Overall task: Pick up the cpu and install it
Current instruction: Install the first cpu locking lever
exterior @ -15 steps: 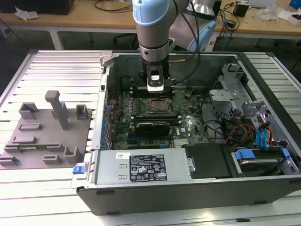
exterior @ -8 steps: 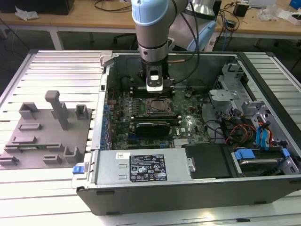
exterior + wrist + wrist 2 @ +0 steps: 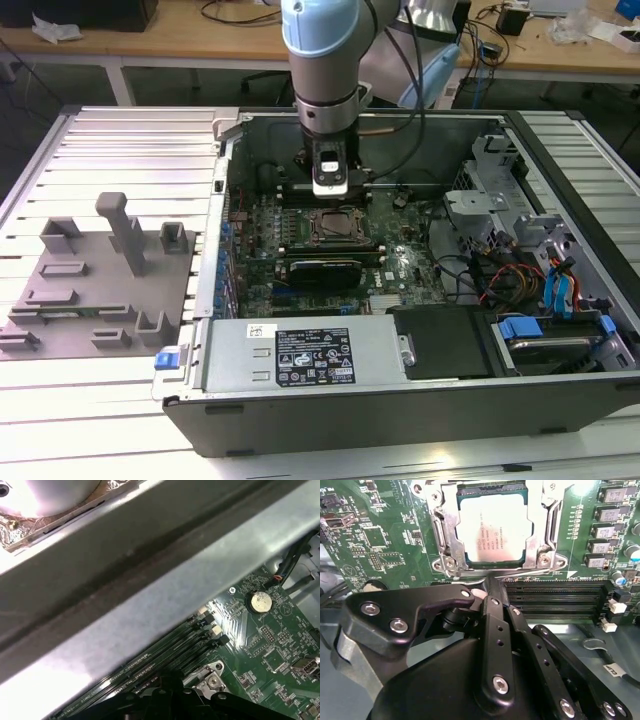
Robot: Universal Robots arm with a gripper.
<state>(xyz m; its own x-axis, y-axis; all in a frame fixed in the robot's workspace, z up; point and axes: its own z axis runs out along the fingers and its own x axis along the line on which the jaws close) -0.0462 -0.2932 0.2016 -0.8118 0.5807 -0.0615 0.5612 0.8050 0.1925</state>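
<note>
Second wrist view: jaws look closed and empty, just beside the socket-seated cpu point(image 3: 492, 527).

The exterior view looks down from above at the open computer case point(image 3: 400, 270), taking in its whole interior. Both wrist views sit close over the motherboard point(image 3: 385, 545): the second faces the socket point(image 3: 492, 527), the first grazes the memory slots point(image 3: 170, 655) they share.

We see a ribbed metal desk point(image 3: 130, 140) carrying an open computer case point(image 3: 420, 400). Beside the case, toward the exterior view's left, a grey plastic tray point(image 3: 95, 290) lies flat on the desk.
</note>
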